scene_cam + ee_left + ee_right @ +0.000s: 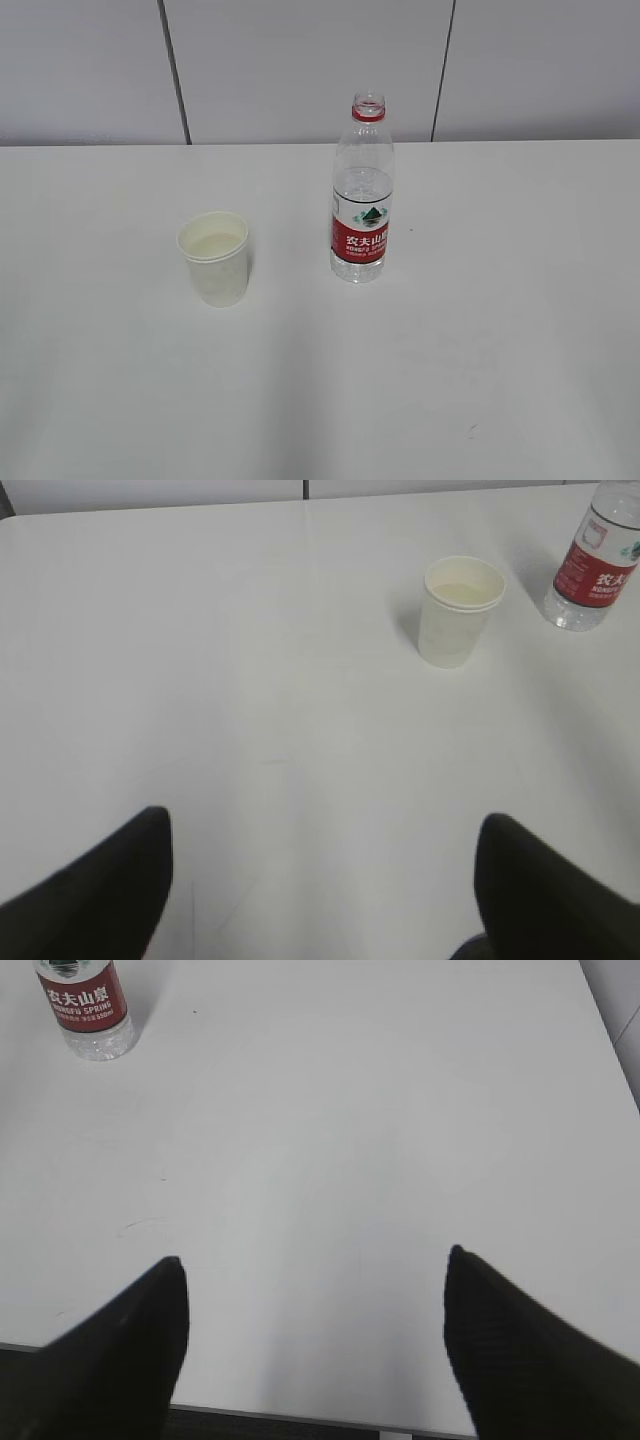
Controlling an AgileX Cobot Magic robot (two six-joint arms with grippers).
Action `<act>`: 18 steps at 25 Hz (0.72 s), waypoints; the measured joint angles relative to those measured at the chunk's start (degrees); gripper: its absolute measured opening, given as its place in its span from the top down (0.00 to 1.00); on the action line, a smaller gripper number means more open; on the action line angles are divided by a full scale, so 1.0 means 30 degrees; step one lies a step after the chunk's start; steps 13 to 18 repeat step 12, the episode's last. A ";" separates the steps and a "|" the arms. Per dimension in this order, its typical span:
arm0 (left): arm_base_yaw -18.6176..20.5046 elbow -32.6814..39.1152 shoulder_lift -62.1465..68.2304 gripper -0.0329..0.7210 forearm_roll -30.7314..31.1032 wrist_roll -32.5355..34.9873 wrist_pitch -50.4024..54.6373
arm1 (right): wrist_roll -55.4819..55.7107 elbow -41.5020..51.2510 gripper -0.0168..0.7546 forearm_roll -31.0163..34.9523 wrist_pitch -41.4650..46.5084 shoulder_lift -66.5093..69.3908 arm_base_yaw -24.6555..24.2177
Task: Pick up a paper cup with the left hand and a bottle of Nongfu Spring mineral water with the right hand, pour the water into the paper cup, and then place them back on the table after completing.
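Note:
A white paper cup (215,258) stands upright on the white table (480,330), left of centre; it also shows in the left wrist view as the paper cup (459,610). To its right stands an uncapped clear bottle (362,200) with a red label, water filling about its lower half. The left wrist view catches the bottle (597,565) at its top right edge, and the right wrist view has the bottle (88,1010) at its top left. My left gripper (325,825) is open over bare table, well short of the cup. My right gripper (315,1260) is open near the table's front edge.
A grey panelled wall (300,60) rises behind the table's far edge. The table's front edge (300,1415) runs under the right gripper. Neither arm appears in the exterior view.

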 joint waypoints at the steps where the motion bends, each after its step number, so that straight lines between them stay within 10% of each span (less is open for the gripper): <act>1: 0.0000 0.0000 0.0000 0.21 0.0000 0.0000 0.0000 | 0.0000 0.0000 0.22 0.0000 0.0000 0.0000 0.0000; 18: 0.0000 0.0000 0.0000 0.21 0.0000 0.0000 0.0000 | 0.0000 0.0000 0.22 0.0000 0.0000 0.0000 0.0000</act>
